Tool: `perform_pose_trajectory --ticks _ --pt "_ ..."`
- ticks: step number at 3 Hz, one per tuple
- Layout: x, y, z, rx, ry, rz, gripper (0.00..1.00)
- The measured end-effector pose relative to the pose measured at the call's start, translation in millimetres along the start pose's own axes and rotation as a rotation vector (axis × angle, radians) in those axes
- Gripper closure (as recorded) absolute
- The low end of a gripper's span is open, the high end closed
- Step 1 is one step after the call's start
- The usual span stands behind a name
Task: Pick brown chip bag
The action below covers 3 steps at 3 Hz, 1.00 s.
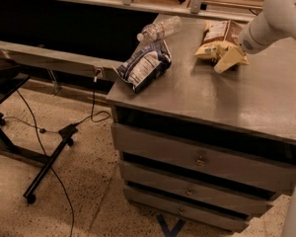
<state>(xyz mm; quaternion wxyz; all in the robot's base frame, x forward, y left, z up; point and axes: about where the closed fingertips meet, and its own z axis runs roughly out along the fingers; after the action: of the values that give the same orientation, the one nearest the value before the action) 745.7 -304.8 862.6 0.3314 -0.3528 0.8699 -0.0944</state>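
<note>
The brown chip bag (pixel 218 37) lies flat at the back of the grey cabinet top (pixel 222 95), dark brown at its far end and cream-yellow at its near end. My gripper (pixel 230 59), cream-coloured on a white arm coming in from the upper right, sits low over the top at the bag's near right corner and seems to touch it. The arm hides part of the bag's right edge.
A blue-and-white bag (pixel 145 65) lies near the cabinet's left edge. A clear plastic bottle (pixel 159 29) lies on its side behind it. The cabinet has drawers (pixel 202 157) in front. A black stand (pixel 44 169) and cables are on the floor at left.
</note>
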Motion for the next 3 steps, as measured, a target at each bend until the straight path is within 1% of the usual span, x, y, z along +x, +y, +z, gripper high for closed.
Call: perform_pose_trajectory --ticks 1,3 --pt "2.8 3.5 13.8 -0.034 0.006 0.023 0.15" --pt "1.5 4.4 15.6 -0.041 0.008 0.025 0.77"
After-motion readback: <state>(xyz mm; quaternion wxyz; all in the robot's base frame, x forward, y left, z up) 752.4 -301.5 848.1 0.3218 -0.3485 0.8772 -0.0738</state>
